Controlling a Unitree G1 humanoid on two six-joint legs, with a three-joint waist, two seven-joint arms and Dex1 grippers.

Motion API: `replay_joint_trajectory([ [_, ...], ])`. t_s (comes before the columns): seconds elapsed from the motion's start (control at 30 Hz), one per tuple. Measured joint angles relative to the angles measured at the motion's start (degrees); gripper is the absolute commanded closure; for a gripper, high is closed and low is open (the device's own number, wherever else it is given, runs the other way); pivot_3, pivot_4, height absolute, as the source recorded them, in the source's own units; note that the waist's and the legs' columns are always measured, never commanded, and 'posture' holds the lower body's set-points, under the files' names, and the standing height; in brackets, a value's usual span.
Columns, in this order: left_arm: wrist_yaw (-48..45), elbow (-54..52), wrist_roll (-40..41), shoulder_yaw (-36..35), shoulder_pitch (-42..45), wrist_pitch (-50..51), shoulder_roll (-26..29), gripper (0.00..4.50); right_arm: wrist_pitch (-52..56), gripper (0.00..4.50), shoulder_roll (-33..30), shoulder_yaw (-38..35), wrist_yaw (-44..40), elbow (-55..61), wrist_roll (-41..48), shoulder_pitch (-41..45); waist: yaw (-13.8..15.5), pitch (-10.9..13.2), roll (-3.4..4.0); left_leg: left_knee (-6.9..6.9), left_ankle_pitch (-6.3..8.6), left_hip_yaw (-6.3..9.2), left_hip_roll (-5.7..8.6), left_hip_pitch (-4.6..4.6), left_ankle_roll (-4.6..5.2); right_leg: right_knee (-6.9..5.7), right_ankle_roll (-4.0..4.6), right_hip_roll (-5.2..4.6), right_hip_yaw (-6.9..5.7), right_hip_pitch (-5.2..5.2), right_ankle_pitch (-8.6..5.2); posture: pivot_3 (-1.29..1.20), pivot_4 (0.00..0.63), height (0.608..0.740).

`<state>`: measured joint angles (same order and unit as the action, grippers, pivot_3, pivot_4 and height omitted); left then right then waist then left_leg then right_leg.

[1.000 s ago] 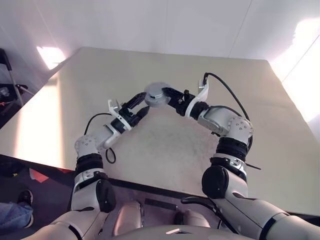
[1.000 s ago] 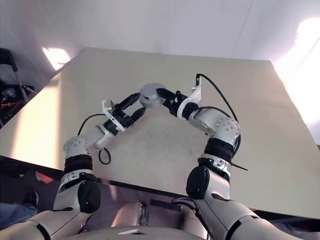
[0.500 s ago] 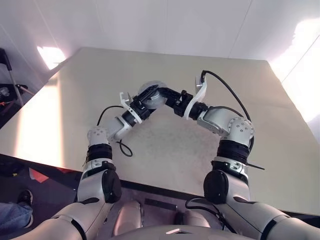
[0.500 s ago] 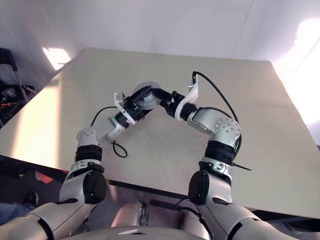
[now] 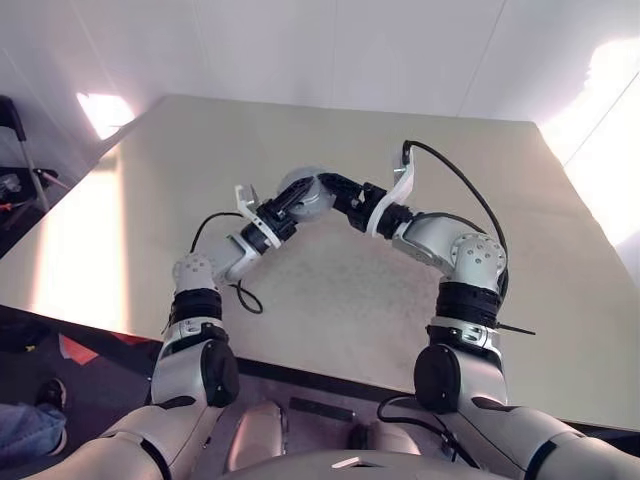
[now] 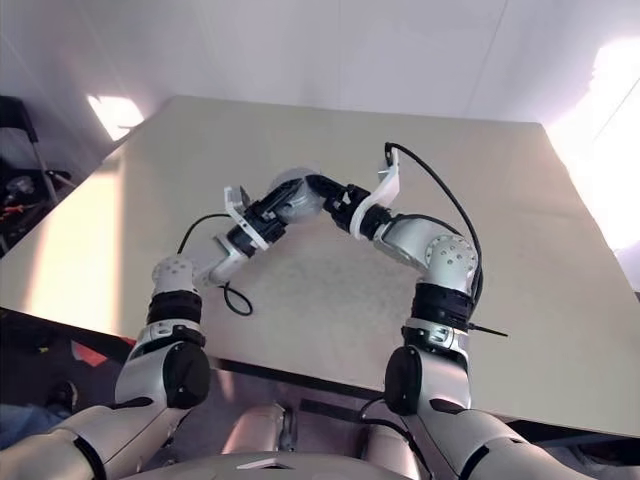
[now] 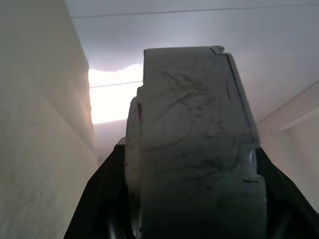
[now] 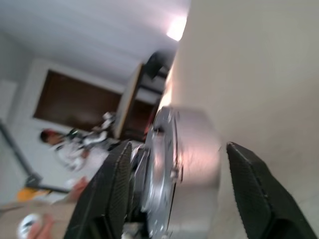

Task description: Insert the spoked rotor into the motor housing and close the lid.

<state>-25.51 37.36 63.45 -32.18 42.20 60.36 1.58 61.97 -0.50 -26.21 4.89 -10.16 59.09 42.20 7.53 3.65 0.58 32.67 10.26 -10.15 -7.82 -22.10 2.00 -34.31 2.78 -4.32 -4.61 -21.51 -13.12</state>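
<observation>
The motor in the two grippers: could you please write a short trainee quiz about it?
1. True or false: the right gripper has its jaws clamped tight on the motor.
2. What grips the motor? A: the left gripper. B: a person's hand. C: nothing.
3. Fill in: both grippers meet over the ___.
Key: 1 false, its jaws stand open on either side; 2 A; 3 table.

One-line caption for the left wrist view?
Left end effector holding a scuffed silvery-grey round motor assembly edge-on.
</observation>
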Motion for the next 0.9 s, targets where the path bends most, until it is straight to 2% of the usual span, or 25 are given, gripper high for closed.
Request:
replay_joint_trajectory([
  [0.07, 0.2, 0.1, -0.9, 0.0, -0.2, -1.5, 0.6, 2.41, -6.4, 0.45, -1.9, 1.8, -0.3, -0.3, -6.2, -0.2, 0.0, 0.1, -0.09, 0.11, 0.00, 0.00, 0.00, -0.01, -0.01, -0.16, -0.01, -0.01, 0.02, -0.02, -0.01, 0.00, 0.000, 0.740],
  [0.2, 1.0, 0.0, -2.2, -1.0, -0.7, -6.8, 1.8, 2.41, -11.8, 0.45, -2.8, 3.5, -2.2, -1.6, -11.6, -0.5, -0.4, 0.1, -0.13, 0.15, -0.04, 0.01, -0.02, 0.06, -0.07, -0.34, -0.01, 0.00, 0.04, -0.05, -0.02, 0.00, 0.000, 0.740],
  [0.3, 4.5, 0.7, -4.7, -3.6, -0.8, -15.9, 3.9, 2.41, -12.3, 0.45, -2.8, 4.1, -3.5, -2.7, -12.7, -1.2, -0.7, 0.1, -0.13, 0.13, -0.08, 0.02, -0.08, 0.11, -0.13, -0.38, 0.01, 0.04, 0.04, -0.08, -0.03, 0.00, 0.000, 0.740],
  [0.4, 7.8, 3.8, -7.3, -7.9, -1.2, -25.1, 9.0, 2.41, -12.3, 0.45, -2.9, 4.5, -4.3, -3.1, -13.7, -2.1, -1.1, 0.1, -0.14, 0.13, -0.08, 0.04, -0.10, 0.04, -0.12, -0.40, 0.01, 0.08, 0.04, -0.14, -0.03, 0.00, 0.000, 0.740],
  [0.53, 11.6, 10.3, -10.8, -10.7, -0.9, -34.8, 13.6, 2.41, -12.3, 0.45, -2.7, 4.8, -5.0, -3.6, -14.3, -2.1, -0.2, 0.1, -0.18, 0.19, 0.01, 0.06, -0.05, -0.02, 0.02, -0.37, -0.06, 0.05, 0.04, -0.10, -0.06, 0.00, 0.000, 0.740],
  [0.77, 14.7, 19.4, -13.6, -11.4, 1.6, -42.0, 14.4, 2.41, -12.2, 0.45, -2.1, 6.2, -6.5, -5.0, -15.0, -1.6, 1.0, 0.2, -0.44, 0.35, -0.02, 0.08, -0.03, 0.05, -0.05, -0.48, -0.07, -0.02, 0.05, 0.04, -0.07, 0.00, 0.000, 0.740],
  [0.9, 16.1, 22.8, -15.0, -11.4, 3.1, -44.7, 16.0, 1.11, -12.1, 0.41, -2.4, 6.2, -7.1, -5.1, -15.2, -1.4, 0.6, 0.2, -0.43, 0.19, -0.16, 0.09, -0.06, 0.54, -0.29, -0.53, -0.36, -0.01, 0.07, 0.36, -0.29, 0.00, 0.000, 0.740],
])
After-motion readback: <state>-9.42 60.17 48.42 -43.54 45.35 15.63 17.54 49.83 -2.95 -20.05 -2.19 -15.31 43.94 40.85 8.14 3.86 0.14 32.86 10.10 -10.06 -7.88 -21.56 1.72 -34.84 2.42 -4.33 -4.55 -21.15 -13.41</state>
